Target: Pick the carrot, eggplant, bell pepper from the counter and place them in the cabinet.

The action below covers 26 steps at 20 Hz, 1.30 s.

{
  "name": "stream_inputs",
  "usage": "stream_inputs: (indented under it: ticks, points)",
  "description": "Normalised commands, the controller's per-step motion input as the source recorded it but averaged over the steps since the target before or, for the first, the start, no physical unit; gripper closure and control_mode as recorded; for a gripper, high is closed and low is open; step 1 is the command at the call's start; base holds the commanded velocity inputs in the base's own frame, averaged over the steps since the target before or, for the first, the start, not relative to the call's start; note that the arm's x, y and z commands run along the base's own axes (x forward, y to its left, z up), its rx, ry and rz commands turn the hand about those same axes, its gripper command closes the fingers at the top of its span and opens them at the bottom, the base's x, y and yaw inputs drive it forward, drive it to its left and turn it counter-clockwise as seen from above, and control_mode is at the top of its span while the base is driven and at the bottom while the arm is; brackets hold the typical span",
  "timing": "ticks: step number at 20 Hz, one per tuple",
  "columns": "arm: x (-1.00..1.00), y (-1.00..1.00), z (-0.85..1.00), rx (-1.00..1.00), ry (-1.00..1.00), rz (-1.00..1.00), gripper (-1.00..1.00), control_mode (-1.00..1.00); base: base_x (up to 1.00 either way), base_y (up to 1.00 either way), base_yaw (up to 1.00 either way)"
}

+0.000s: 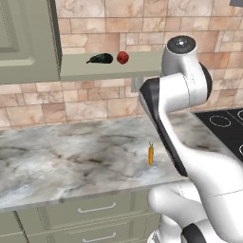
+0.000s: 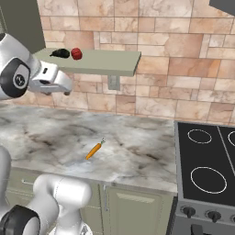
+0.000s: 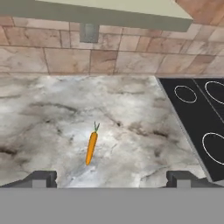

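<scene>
Carrot (image 3: 91,148) lies alone on the marbled counter (image 1: 61,161), with the gripper (image 3: 112,178) above it, fingers spread wide and holding nothing. Eggplant (image 1: 100,58) and bell pepper (image 1: 122,57) rest side by side on the cabinet (image 1: 28,42) shelf.

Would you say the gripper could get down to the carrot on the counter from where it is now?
Probably yes. The carrot lies alone on the counter, nothing beside it, and the gripper is open above it with the way down free.
</scene>
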Motion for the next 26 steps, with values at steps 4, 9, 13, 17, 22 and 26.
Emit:
stream_inputs:
  ticks: [4,9,13,17,22,26]
  points:
    - [0.00,-0.44,-1.00,0.12,0.00,0.00,-1.00,-1.00,0.00,0.00,0.00]
    - [0.48,-0.29,-1.00,0.06,0.00,0.03,-1.00,-1.00,0.00,0.00,0.00]
    - [0.62,-0.11,-1.00,0.03,0.00,0.01,-1.00,-1.00,0.00,0.00,0.00]
    - [0.66,0.00,-1.00,0.00,0.00,0.07,-1.00,-1.00,0.00,0.00,0.00]
    - [0.57,0.00,-1.00,0.00,0.04,0.07,-1.00,-1.00,0.00,0.00,0.00]
    - [0.40,-0.01,-0.80,0.02,0.00,0.03,-1.00,-1.00,0.00,0.00,0.00]
